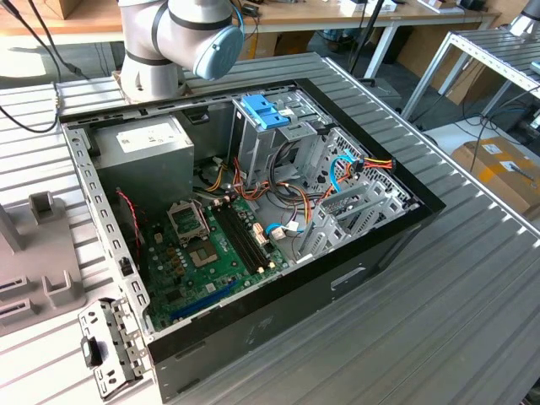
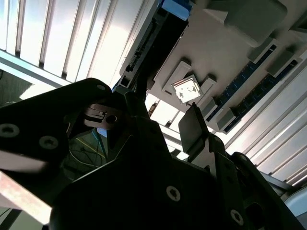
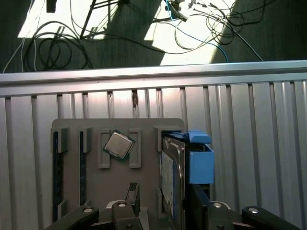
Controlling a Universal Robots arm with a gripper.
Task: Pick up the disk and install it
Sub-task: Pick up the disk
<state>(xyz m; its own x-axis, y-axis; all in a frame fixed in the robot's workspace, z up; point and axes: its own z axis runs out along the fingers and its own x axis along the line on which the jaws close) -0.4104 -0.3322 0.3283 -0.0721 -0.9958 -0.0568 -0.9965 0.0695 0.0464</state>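
Disk (image 3: 172, 158) upright in grey holder (image 3: 144, 124), btwn gripper (image 3: 163, 191) jaws, half open.

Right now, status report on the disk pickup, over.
Gripper open, straddling the disk. Disk upright on edge in grey fixture, not lifted. Chip in neighbouring slot, apart.

A ribbed aluminium desk (image 1: 456, 287) has a wooden workbench (image 1: 321, 15) beyond it, a second ribbed table (image 1: 498, 55) and cardboard box (image 1: 506, 169) beside it, and a sunlit, cable-strewn floor (image 3: 120, 57) below it.
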